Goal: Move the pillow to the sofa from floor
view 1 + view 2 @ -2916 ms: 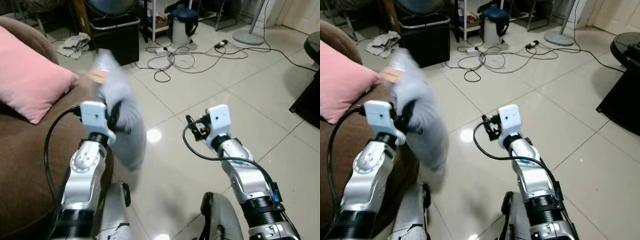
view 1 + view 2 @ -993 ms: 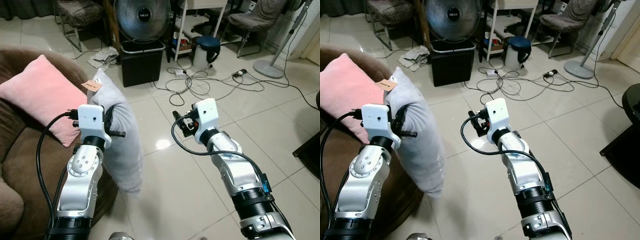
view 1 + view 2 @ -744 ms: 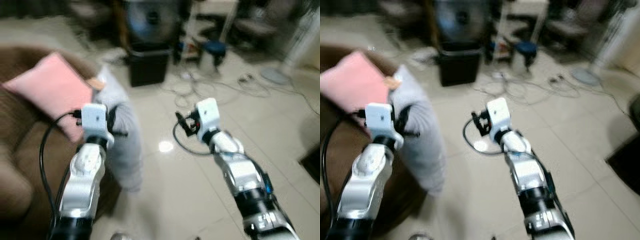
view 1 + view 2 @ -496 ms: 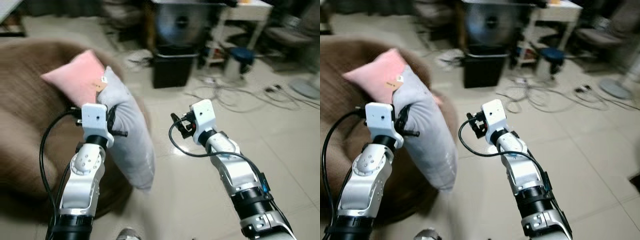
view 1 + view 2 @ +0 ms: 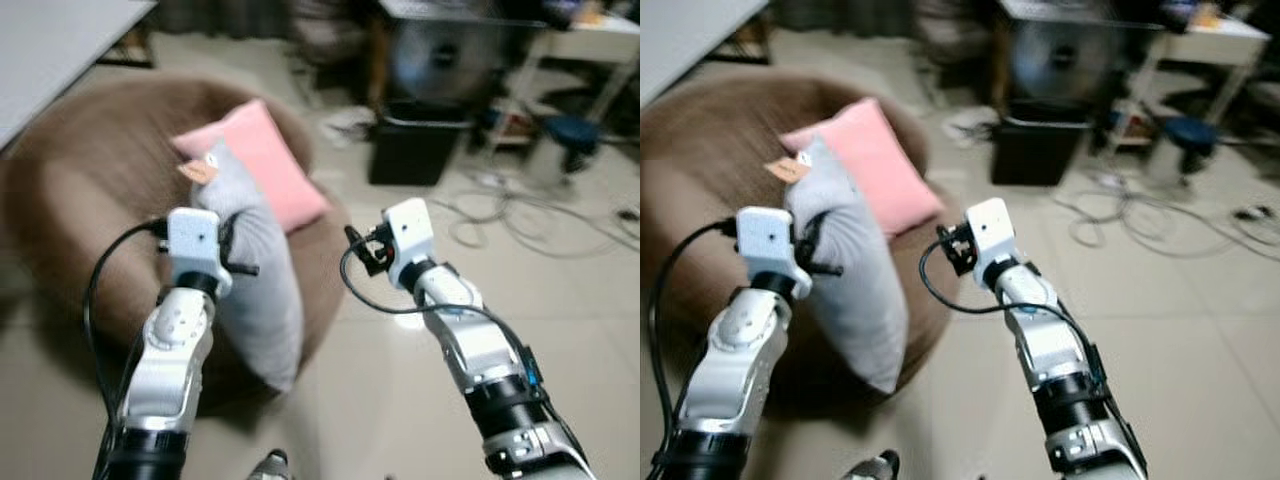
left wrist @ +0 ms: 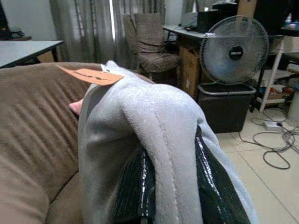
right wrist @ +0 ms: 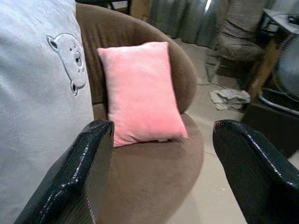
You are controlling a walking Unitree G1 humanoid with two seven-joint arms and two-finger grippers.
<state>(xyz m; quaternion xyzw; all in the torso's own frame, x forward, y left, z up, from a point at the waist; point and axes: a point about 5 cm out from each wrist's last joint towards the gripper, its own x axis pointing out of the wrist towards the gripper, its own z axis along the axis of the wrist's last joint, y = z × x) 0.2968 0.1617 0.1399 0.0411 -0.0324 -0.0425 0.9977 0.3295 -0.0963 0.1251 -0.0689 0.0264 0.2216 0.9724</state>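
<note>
In front of me is a big round brown sofa; it takes up most of the floor on my left side; the tiled floor around it is pale and shiny. A pink pillow leans on the sofa's seat, near its far edge; it is a bit blurry in my eye views, but clear in my right wrist view. Past the sofa I can see a black bin with a fan above it, and some cables lying on the floor.

The gray pillow is up in the air, not on the floor; it hangs in front of the sofa, just over its near edge, with its low corner pointing down; I cannot tell if it touches the seat. It has a small bear face drawn on it, and an orange tag sticks out at its top corner.

My left gripper is pinched tight on the gray pillow's top edge; one fold of cloth is squeezed between my two black fingers.

My right gripper is held up beside the gray pillow; its fingers are spread wide and hold nothing.
</note>
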